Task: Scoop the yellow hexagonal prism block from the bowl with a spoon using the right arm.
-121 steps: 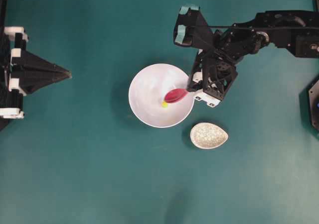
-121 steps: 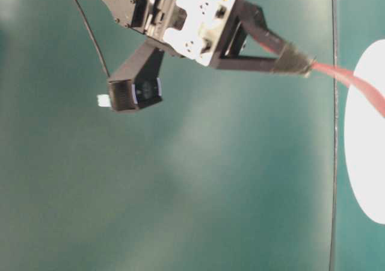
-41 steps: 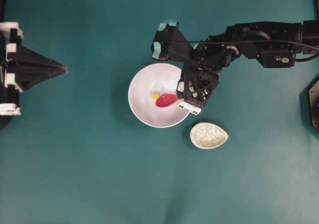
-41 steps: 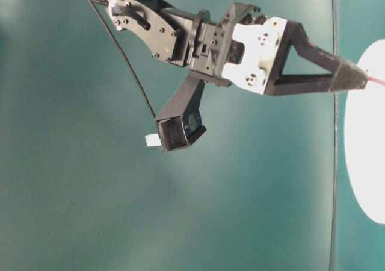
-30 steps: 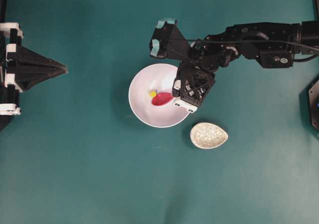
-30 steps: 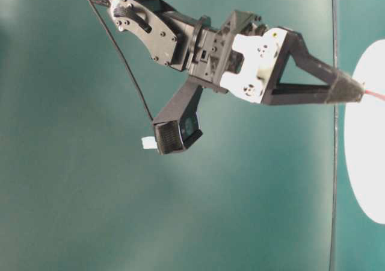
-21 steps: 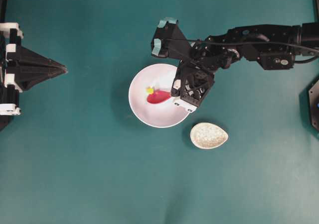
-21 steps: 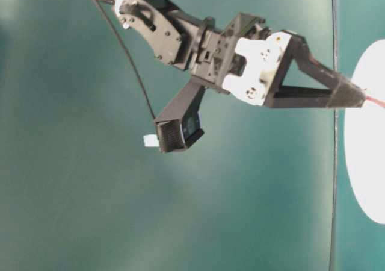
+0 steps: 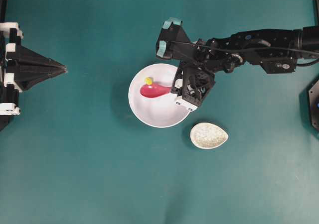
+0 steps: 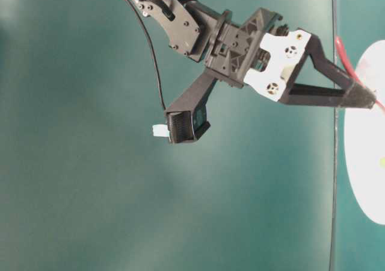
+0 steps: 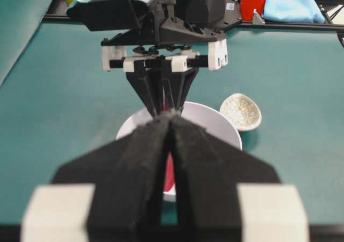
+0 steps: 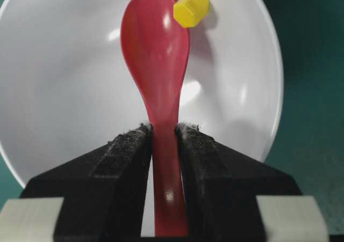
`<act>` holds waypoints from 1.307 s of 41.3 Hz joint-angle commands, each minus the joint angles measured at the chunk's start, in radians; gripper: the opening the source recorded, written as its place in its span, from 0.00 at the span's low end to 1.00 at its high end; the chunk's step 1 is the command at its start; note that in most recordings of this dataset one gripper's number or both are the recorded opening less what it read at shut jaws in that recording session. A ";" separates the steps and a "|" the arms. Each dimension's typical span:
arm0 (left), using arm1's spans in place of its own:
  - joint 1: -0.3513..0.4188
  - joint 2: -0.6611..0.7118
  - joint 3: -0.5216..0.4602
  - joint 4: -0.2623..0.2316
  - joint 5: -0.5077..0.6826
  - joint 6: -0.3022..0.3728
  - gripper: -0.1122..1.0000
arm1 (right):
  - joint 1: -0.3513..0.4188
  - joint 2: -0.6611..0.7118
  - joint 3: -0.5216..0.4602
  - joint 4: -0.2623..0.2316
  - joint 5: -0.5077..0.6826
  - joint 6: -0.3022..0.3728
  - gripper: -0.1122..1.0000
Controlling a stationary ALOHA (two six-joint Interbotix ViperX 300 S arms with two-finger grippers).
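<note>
No legible text or labels anywhere.

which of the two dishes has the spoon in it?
The large plain white bowl: the red spoon and yellow block sit inside it. The small speckled egg-shaped dish beside it holds nothing.

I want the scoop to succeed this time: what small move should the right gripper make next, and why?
Probably slide the spoon tip sideways under the yellow block and tilt up. The right gripper is shut on the spoon's handle, and the block sits outside the scoop at its far edge, inside the white bowl, so the scoop is empty.
</note>
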 commanded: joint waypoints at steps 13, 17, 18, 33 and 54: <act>0.002 0.005 -0.031 -0.002 -0.006 -0.003 0.10 | -0.002 -0.017 -0.011 -0.038 -0.008 0.003 0.32; 0.002 0.005 -0.031 -0.002 -0.006 -0.003 0.10 | -0.002 -0.017 -0.009 -0.044 -0.006 0.005 0.32; 0.002 0.005 -0.031 -0.002 -0.006 -0.005 0.10 | 0.000 -0.017 -0.009 -0.044 -0.005 0.005 0.32; 0.002 0.005 -0.032 -0.002 -0.008 -0.014 0.10 | -0.002 -0.075 -0.011 -0.044 0.054 0.006 0.32; 0.002 0.005 -0.032 -0.002 -0.008 -0.014 0.10 | -0.002 -0.290 -0.003 -0.043 0.187 0.025 0.32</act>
